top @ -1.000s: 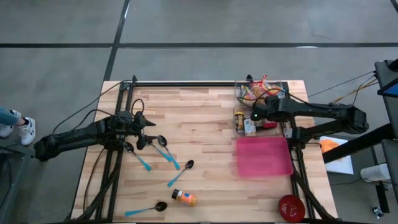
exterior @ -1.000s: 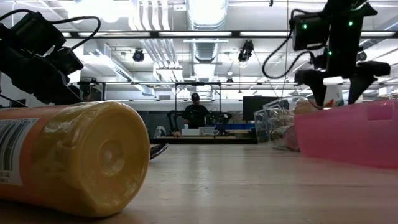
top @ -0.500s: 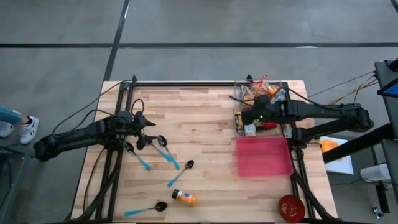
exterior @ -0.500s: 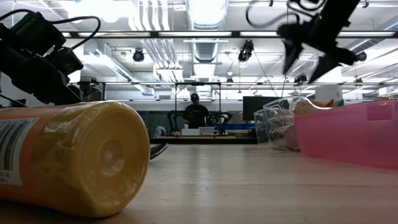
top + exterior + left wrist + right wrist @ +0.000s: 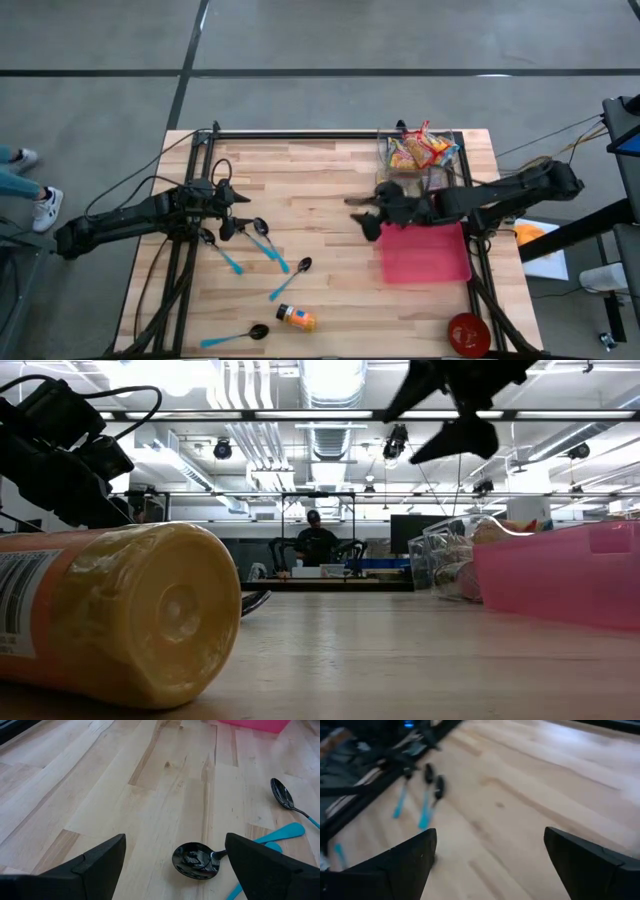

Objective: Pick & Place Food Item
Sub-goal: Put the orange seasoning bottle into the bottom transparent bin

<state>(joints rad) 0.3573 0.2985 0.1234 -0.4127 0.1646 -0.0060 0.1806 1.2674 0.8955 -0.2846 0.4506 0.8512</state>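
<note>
From above, the pink tray (image 5: 424, 252) lies on the right part of the wooden table (image 5: 320, 180). The right gripper (image 5: 366, 212) hangs over bare wood just beside the tray's left edge. Its arm stretches out flat from the right side, and its fingers are spread wide and hold nothing. A clear bin of snack packs (image 5: 416, 156) sits just behind the tray. The small orange bottle (image 5: 296, 318) lies on its side, well to the left of the tray, near the front edge. The left gripper (image 5: 232, 208) waits far to the left of the tray, above some spoons with blue handles (image 5: 268, 247).

From table height, the orange bottle (image 5: 110, 615) lies close to the camera. The pink tray (image 5: 560, 578) is on the right, and the right gripper (image 5: 447, 405) is high up, left of it.

From the left wrist, the fingers (image 5: 95, 865) are spread apart over a black spoon (image 5: 196, 860). A corner of the pink tray (image 5: 255, 724) shows far off.

From the right wrist, the fingers (image 5: 405, 860) are spread wide over wood. The spoons (image 5: 431, 795) lie beyond them.
</note>
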